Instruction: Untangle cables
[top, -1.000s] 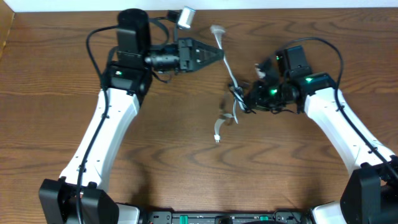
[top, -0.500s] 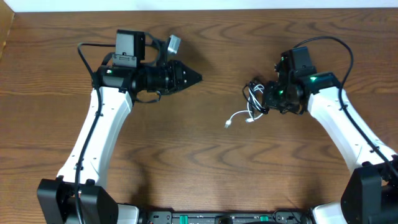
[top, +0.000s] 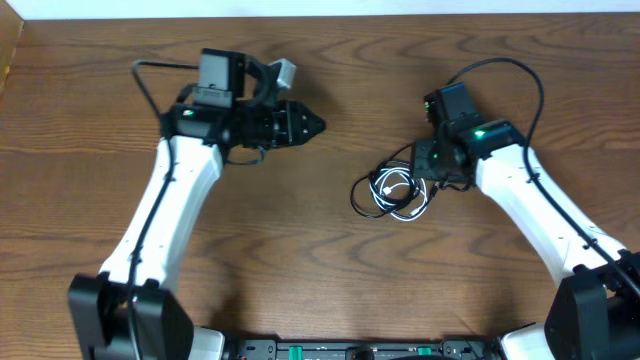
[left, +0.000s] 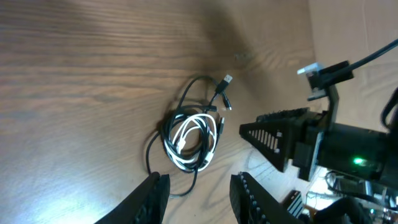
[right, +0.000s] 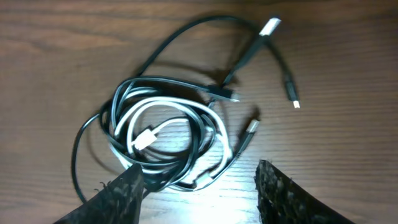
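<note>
nothing legible in any view — no text, label, brand, number or sign can be read.

White cable (left: 198, 117) and black cable (left: 166, 132) lie coiled together on wooden table (left: 74, 68), plug ends poking out upper right. Left gripper (left: 198, 182) fingers apart, holding nothing. Right gripper (left: 258, 129) near coil.

Two thin cables: one white cable (right: 144, 138) and one black cable (right: 155, 79). Two robot arms: one left arm (top: 170, 200), one right arm (top: 530, 200). One wooden table (top: 300, 270).
</note>
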